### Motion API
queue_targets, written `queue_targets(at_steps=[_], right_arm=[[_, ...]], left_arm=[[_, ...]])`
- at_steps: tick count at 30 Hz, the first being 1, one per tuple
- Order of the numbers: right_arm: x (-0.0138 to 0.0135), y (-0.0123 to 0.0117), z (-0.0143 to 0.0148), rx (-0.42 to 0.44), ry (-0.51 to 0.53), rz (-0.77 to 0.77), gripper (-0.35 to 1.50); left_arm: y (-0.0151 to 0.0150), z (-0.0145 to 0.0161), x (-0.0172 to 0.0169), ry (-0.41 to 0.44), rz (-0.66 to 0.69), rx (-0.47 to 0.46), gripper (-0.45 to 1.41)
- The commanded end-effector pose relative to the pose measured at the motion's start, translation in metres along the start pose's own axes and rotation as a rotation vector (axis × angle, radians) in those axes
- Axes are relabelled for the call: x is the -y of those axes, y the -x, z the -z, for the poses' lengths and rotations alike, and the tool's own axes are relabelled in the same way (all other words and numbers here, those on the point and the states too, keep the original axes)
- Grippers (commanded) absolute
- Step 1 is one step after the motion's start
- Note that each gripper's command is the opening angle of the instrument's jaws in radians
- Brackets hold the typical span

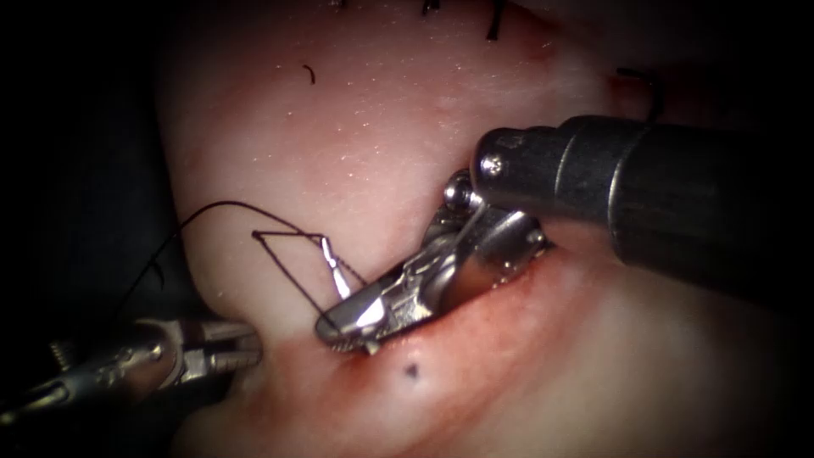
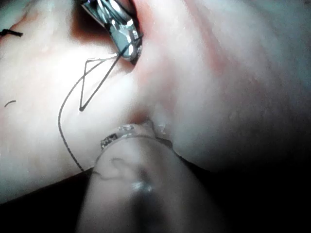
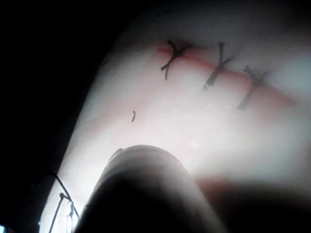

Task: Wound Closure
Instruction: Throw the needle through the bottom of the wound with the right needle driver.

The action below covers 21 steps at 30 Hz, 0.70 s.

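Now we see the right hand (image 1: 360, 326) pinching the needle (image 1: 337, 273) at the cut (image 1: 475, 318), thread (image 1: 280, 254) looped left of it, while the left hand (image 1: 242, 349) looks open beside the tissue (image 1: 381, 153).

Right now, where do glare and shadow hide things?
Endoscope view: glare on the right tool, shut on the needle near its tail end, visible part outside the tissue; shadow hides part of the left tool. Left wrist view: same glare. Right wrist view: right tool's shaft dark.

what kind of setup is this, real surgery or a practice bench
Most likely a suturing practice bench. A pale slab of tissue lies against dark surroundings, finished stitches cross one cut, and the right tool and left tool work at another cut with dark thread.
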<state>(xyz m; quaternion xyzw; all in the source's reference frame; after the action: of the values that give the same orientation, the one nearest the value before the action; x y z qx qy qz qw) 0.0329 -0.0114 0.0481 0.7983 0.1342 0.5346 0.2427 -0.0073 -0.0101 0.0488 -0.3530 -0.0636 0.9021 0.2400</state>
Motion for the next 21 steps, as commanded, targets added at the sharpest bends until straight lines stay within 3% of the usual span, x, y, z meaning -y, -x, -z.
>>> queue_targets(at_steps=[1, 21], right_arm=[[0.0006, -0.0005, -0.0008, 0.003, -0.002, 0.0, -0.35], [0.0027, -0.0002, -0.0009, -0.027, 0.048, -0.031, -0.35]], left_arm=[[-0.0002, -0.0008, 0.0002, -0.002, -0.002, -0.002, -0.06], [-0.0001, -0.0008, 0.0002, -0.002, -0.002, 0.001, -0.06]])
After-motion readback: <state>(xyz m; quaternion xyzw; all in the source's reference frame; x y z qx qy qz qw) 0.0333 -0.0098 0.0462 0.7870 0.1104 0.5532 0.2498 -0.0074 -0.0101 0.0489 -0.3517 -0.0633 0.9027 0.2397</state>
